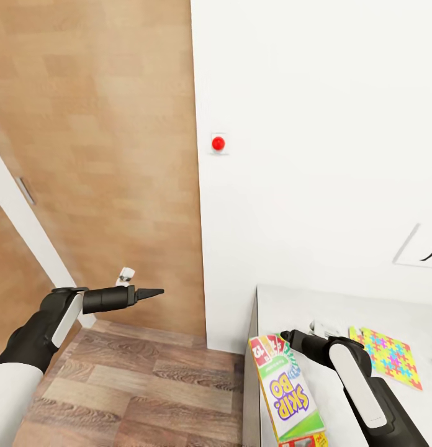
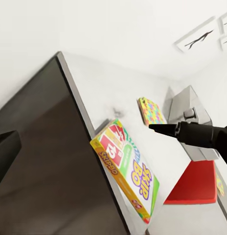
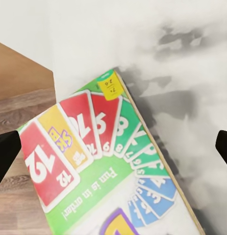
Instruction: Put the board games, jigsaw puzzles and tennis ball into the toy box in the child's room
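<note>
The Skip-Bo board game (image 1: 289,397) lies flat on the pale bench (image 1: 340,304), right along its left edge, with one corner overhanging the wood-plank floor (image 1: 129,385). The right gripper (image 1: 284,337) hovers just above the box's far end, its dark fingertips (image 3: 6,152) standing wide apart on either side of the printed cards and touching nothing. A jigsaw puzzle (image 1: 387,356) of yellow, blue, green and pink pieces lies flat on the bench just beyond the right arm. In the left wrist view the grey toy box (image 2: 191,113) stands farther along the bench past the puzzle, with a flat red item (image 2: 194,183) in front of it. The left gripper (image 1: 155,292) is held out over the floor, well apart from the bench, its jaws wide open and holding nothing. A red round button (image 1: 218,143) sits on the white wall (image 1: 315,124) above.
</note>
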### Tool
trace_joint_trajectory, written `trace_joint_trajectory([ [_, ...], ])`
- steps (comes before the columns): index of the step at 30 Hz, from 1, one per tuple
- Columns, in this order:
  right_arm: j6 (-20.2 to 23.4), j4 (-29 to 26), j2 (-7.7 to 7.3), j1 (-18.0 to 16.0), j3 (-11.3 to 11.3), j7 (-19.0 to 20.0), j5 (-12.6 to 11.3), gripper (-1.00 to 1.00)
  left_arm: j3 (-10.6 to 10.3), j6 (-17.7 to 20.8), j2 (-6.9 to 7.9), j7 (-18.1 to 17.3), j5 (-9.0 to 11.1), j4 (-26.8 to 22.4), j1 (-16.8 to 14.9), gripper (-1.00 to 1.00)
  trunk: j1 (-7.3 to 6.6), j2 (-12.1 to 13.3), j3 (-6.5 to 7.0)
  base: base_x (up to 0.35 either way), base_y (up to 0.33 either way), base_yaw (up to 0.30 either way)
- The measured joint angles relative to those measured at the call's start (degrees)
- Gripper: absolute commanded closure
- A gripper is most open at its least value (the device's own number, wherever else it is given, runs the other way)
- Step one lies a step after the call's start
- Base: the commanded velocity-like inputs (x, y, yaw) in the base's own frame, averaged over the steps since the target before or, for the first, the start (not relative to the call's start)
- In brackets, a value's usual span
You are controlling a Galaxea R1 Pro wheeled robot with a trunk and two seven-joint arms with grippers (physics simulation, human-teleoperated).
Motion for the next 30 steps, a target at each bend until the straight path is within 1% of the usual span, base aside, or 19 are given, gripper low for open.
trace_joint_trajectory([
  [11, 0.07, 0.03, -0.12, 0.00, -0.15, 0.35, -0.47, -1.00, -0.06, -0.02, -0.03, 0.00, -0.01, 0.00, 0.00, -1.00, 0.00, 0.00, -1.03, 0.000, 0.000, 0.000],
  [15, 0.08, 0.04, -0.18, 0.00, -0.22, 2.71, -0.54, -1.00, -0.08, -0.06, -0.14, 0.00, 0.00, 0.00, 0.00, -1.00, 0.00, 0.00, -1.41, 0.000, 0.000, 0.000],
  [16, 0.07, 0.21, -0.22, 0.00, -0.23, 4.37, -0.54, -1.00, -0.07, -0.07, -0.20, 0.00, -0.02, 0.00, 0.00, -1.00, 0.00, 0.00, -1.50, 0.000, 0.000, 0.000],
  [22, 0.02, 2.28, -0.37, -0.36, -0.68, 10.25, -0.18, -1.00, -0.06, -0.09, -0.34, 0.00, -0.03, 0.00, 0.00, -1.00, 0.00, 0.00, -2.07, 0.000, 0.000, 0.000],
  [26, 0.05, 3.44, -0.41, -1.04, -1.20, 11.99, -0.06, -1.00, -0.06, -0.09, -0.38, 0.00, -0.04, 0.00, 0.00, -1.00, 0.00, 0.00, -2.44, 0.000, 0.000, 0.000],
  [30, 0.02, 3.94, -0.45, -1.31, -1.43, 12.56, -0.02, -1.00, -0.06, -0.09, -0.38, 0.00, -0.08, 0.00, 0.00, -1.00, 0.00, -0.01, -2.82, 0.000, 0.000, 0.000],
])
